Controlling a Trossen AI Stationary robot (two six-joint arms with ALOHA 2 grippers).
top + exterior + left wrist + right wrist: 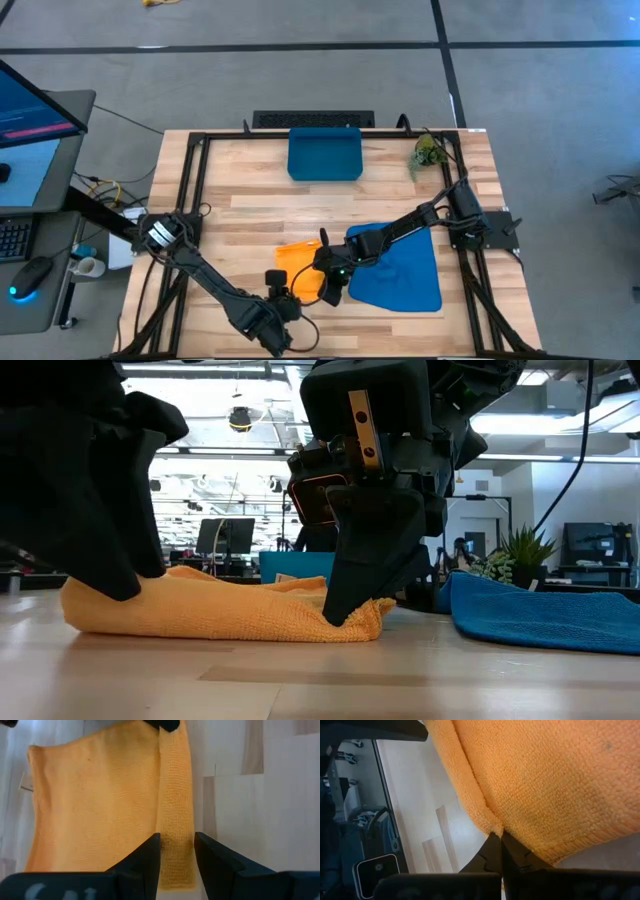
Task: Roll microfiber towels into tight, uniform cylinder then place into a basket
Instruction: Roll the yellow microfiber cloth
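The orange-yellow towel (298, 262) lies on the table's near middle, with a narrow folded-over strip (175, 780) along its near edge. My left gripper (176, 852) stands at the strip's left end, part open around it. My right gripper (498, 840) is shut on the strip's right end (365, 622). The bright blue towel (400, 270) lies spread flat to the right, under my right arm. The dark-blue basket (325, 155) stands at the far middle. My left gripper has the folded strip's left end (176, 827) between its two fingers, which lie across the strip. It comes slanting down from the near left. The strip rests on the table. My right gripper pinches the towel's folded edge at its near right corner (492, 822) between its fingertips. It slants down from the far right. The corner is bunched at the tips and sits low on the table (375, 630).
A small green plant (428, 150) stands at the far right. A black frame rail (190, 190) runs along the table's sides. Bare wood (260, 205) lies between the towels and the basket.
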